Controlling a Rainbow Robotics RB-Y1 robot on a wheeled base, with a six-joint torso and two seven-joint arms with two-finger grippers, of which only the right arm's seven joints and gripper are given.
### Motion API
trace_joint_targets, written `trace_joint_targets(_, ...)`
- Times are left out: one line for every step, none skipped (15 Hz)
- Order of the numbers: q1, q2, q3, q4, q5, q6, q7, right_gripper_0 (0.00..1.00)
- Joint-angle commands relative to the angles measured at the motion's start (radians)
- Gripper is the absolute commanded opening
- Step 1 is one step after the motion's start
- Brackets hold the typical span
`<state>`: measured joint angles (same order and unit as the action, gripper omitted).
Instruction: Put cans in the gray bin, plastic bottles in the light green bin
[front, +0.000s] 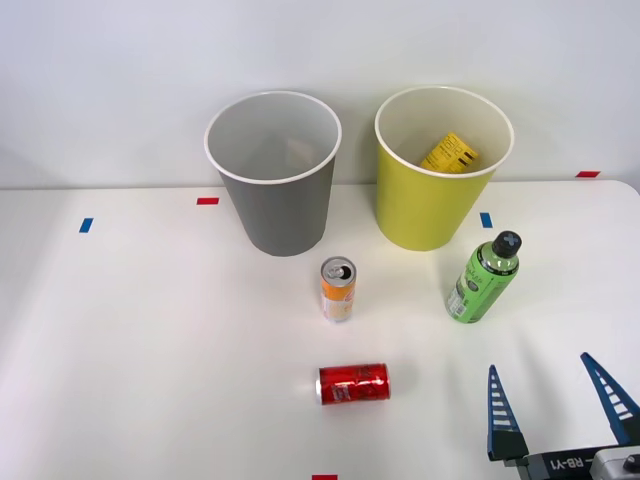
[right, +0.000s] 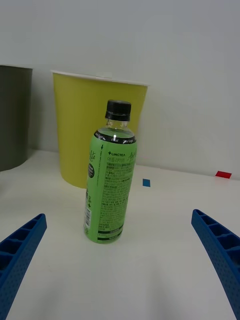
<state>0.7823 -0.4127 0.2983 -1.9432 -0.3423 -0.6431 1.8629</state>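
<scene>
A bright green bottle (front: 483, 279) (right: 109, 181) with a black cap stands upright on the white table, in front of the light green bin (front: 441, 170) (right: 95, 127). A yellow box (front: 449, 154) lies inside that bin. The gray bin (front: 276, 176) (right: 12, 117) stands to its left. An orange-and-white can (front: 338, 290) stands upright in front of the gray bin, and a red can (front: 353, 384) lies on its side nearer to me. My right gripper (front: 560, 390) (right: 120, 262) is open, low at the near right, with the green bottle ahead of it and apart from the fingers.
Small blue (front: 86, 225) and red (front: 207, 201) tape marks dot the table (front: 150, 340). Another blue mark (front: 486, 219) lies beside the light green bin, and a red one (front: 588, 174) at the far right edge. A pale wall stands behind the bins.
</scene>
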Motion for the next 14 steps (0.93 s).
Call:
trace_joint_targets(0.005, 0.005, -0.004, 0.007, 0.012, 0.008, -0.010, 1.00)
trace_joint_targets(0.003, 0.008, -0.008, 0.007, 0.032, 0.016, -0.027, 1.00)
trace_joint_targets(0.003, 0.015, -0.011, 0.013, 0.052, 0.020, -0.091, 1.00)
trace_joint_targets(0.002, 0.028, -0.019, 0.026, 0.085, 0.020, -0.157, 1.00)
trace_joint_targets(-0.002, 0.048, -0.027, 0.041, 0.120, 0.020, -0.218, 1.00)
trace_joint_targets(-0.003, 0.061, -0.034, 0.063, 0.155, 0.011, -0.274, 1.00)
trace_joint_targets(-0.009, 0.074, -0.041, 0.095, 0.183, -0.012, -0.323, 1.00)
trace_joint_targets(-0.015, 0.084, -0.047, 0.130, 0.215, -0.044, -0.373, 1.00)
trace_joint_targets(-0.011, 0.092, -0.057, 0.159, 0.256, -0.079, -0.441, 1.00)
trace_joint_targets(-0.003, 0.092, -0.061, 0.167, 0.276, -0.093, -0.485, 1.00)
trace_joint_targets(0.014, 0.092, -0.062, 0.167, 0.301, -0.110, -0.541, 1.00)
trace_joint_targets(0.031, 0.092, -0.064, 0.167, 0.322, -0.129, -0.596, 1.00)
trace_joint_targets(0.046, 0.092, -0.062, 0.167, 0.332, -0.135, -0.630, 1.00)
trace_joint_targets(0.058, 0.094, -0.062, 0.167, 0.341, -0.142, -0.642, 1.00)
